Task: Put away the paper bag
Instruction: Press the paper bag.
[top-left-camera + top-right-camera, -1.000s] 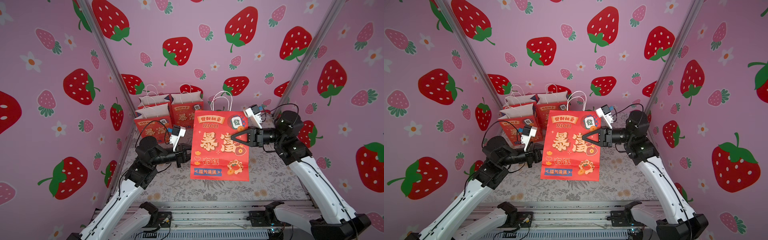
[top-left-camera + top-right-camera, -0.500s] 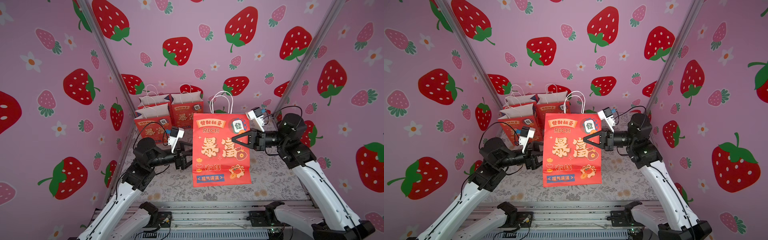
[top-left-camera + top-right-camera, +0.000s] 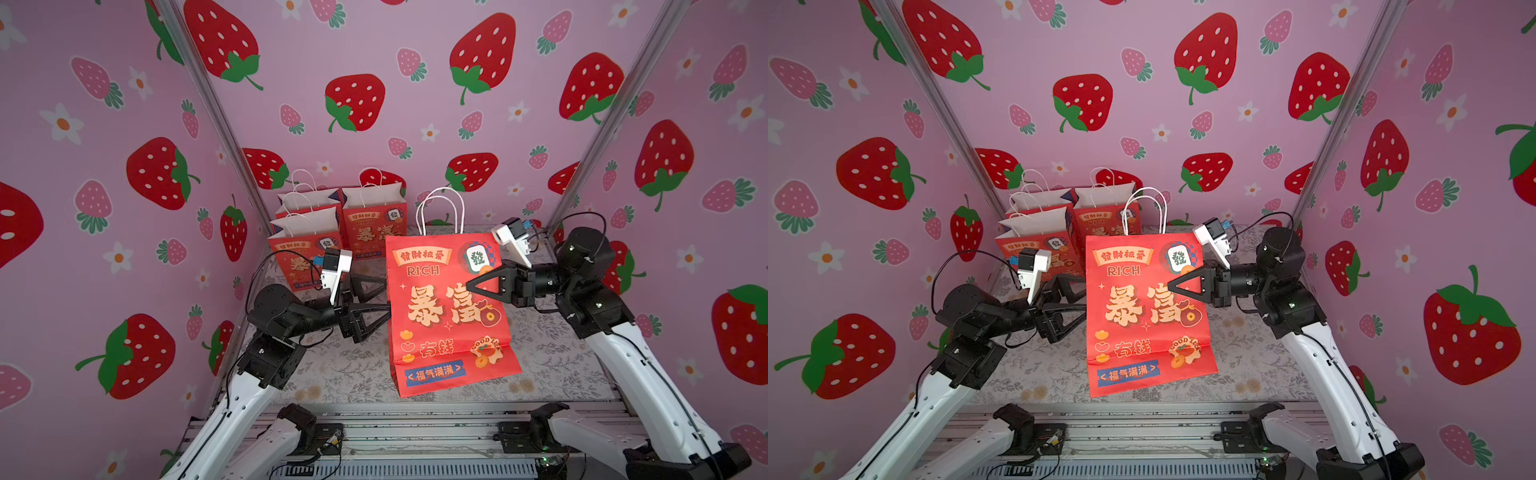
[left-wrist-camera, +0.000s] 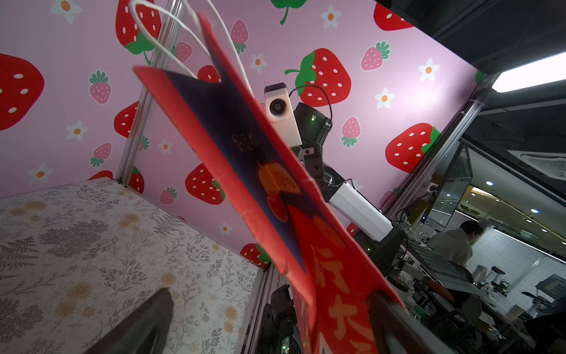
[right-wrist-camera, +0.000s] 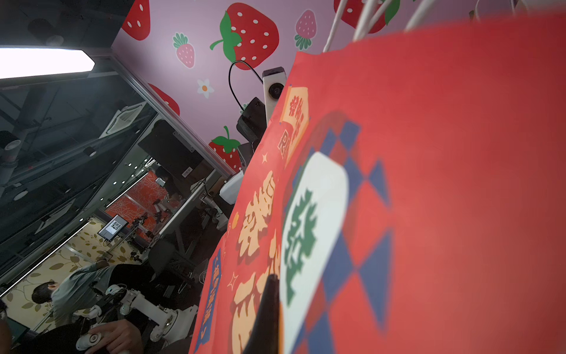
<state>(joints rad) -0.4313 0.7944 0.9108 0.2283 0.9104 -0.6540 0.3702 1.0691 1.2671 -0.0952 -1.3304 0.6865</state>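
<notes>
The paper bag [image 3: 444, 316] [image 3: 1142, 324] is flat and red, with gold characters and white cord handles. It hangs upright over the middle of the table, broad face to the top cameras. My right gripper [image 3: 469, 286] [image 3: 1170, 286] is shut on the bag's upper right edge; the right wrist view shows one dark finger [image 5: 266, 309] pressed on the printed face [image 5: 428, 184]. My left gripper [image 3: 386, 296] [image 3: 1084, 297] stands open at the bag's left edge. In the left wrist view its fingers [image 4: 147, 321] are spread wide on either side of the bag's edge [image 4: 275, 184] without clamping it.
Three similar red bags [image 3: 307, 245] [image 3: 374, 224] [image 3: 1038, 237] stand open in the back left corner. A floral cloth [image 3: 332, 374] covers the table. Strawberry-print walls close in the left, back and right. A metal rail [image 3: 415, 432] runs along the front.
My left gripper has opened and let go of the bag's left edge. My right gripper has shut on the right edge, and the bag has swung lower, its bottom edge now slanting.
</notes>
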